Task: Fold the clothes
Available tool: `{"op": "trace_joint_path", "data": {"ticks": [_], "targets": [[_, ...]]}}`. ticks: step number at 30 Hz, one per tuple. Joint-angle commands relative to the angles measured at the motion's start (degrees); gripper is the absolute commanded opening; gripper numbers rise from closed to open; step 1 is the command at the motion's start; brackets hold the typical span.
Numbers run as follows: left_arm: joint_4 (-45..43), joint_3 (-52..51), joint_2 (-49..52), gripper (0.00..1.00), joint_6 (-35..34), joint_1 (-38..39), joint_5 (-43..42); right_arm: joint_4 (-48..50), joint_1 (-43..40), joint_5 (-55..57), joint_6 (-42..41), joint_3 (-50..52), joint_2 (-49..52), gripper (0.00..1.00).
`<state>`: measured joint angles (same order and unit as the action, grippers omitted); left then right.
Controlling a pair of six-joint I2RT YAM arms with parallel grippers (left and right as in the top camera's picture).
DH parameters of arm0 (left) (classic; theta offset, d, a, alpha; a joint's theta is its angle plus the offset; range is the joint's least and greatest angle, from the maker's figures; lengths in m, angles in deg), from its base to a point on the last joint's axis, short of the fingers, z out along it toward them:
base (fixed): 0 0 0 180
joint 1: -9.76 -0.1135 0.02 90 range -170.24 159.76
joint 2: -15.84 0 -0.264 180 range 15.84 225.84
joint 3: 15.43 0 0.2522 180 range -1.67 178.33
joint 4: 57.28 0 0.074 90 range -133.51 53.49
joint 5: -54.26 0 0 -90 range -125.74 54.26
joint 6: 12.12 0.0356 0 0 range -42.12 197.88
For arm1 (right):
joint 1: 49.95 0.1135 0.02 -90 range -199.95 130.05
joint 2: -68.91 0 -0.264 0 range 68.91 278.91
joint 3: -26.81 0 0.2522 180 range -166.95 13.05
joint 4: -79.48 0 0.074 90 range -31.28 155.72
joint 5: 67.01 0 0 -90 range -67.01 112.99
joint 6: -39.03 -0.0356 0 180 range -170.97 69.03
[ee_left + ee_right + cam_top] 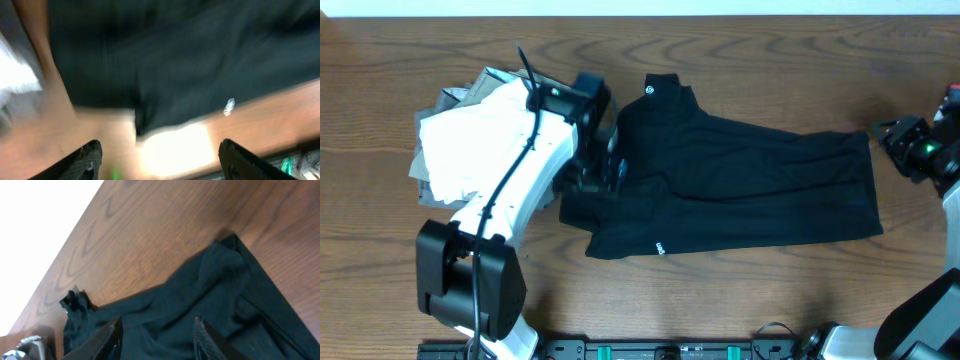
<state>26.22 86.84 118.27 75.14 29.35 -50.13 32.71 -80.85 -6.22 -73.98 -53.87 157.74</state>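
Currently, plain black short-sleeved fabric T-shirt (750,185) lies flat mid brown wooden table (770,60). Left gripper (160,160) hangs over shirt's left edge, fingers spread wide, nothing between. Right gripper (157,337) at shirt's right end, fingers apart, empty. Rumpled white and grey garment pile (470,140) sits just left of shirt.

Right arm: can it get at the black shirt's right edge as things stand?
Probably yes. The right gripper sits just off the black T-shirt's right edge, open and empty, with nothing lying between. The left gripper is at the far end.
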Motion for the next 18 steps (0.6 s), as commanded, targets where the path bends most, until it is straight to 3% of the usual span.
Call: {"op": "trace_joint_path", "data": {"ticks": [1, 9, 18], "targets": [[-7.19, 4.59, -0.31, 0.78, 4.59, -0.31, 0.48, -3.54, 0.87, 2.80, 2.51, -3.48, -0.44, 0.44], [-24.44, 7.10, 10.47, 0.77, 3.52, -1.81, -5.11, -13.99, 5.70, 1.57, 11.54, -5.42, -0.44, 0.47], [-28.74, 29.24, 32.37, 0.77, 5.79, -4.11, -7.41, -18.58, 11.02, 1.57, 12.35, -5.42, -0.44, 0.45]]}}
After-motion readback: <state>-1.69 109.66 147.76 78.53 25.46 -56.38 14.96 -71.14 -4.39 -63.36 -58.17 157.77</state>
